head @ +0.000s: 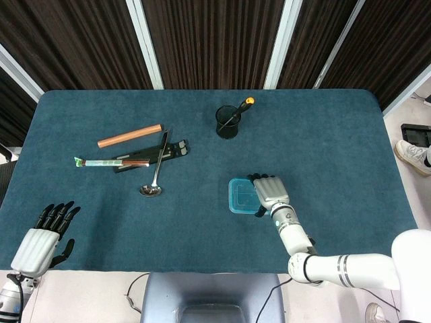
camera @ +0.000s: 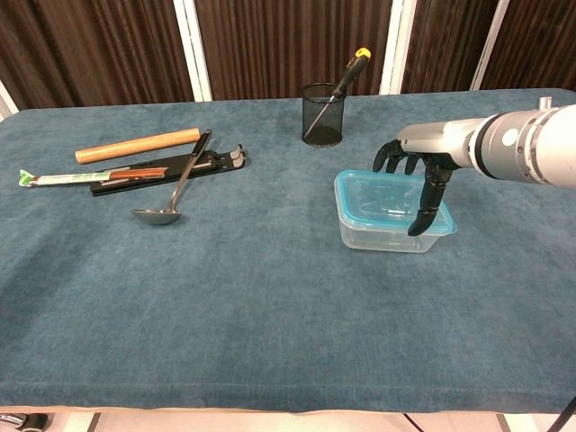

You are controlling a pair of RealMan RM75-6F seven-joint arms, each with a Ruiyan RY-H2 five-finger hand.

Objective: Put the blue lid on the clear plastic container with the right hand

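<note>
The clear plastic container (camera: pixel 385 238) stands on the blue cloth right of centre, with the blue lid (camera: pixel 380 200) lying flat on its rim; from above only the lid (head: pixel 240 196) shows. My right hand (camera: pixel 416 171) (head: pixel 270 192) covers the lid's right part. Its thumb (camera: pixel 425 212) points down onto the near right corner while the other fingers curl over the far edge, gripping the lid across its width. My left hand (head: pixel 42 237) lies at the table's near left corner with fingers spread and nothing in it.
A black mesh cup (camera: pixel 322 115) (head: pixel 227 123) holding a yellow-handled screwdriver stands behind the container. To the left lie a wooden rod (head: pixel 129 135), a metal ladle (head: pixel 154 176), a black tool and a green-tipped packet (head: pixel 111 162).
</note>
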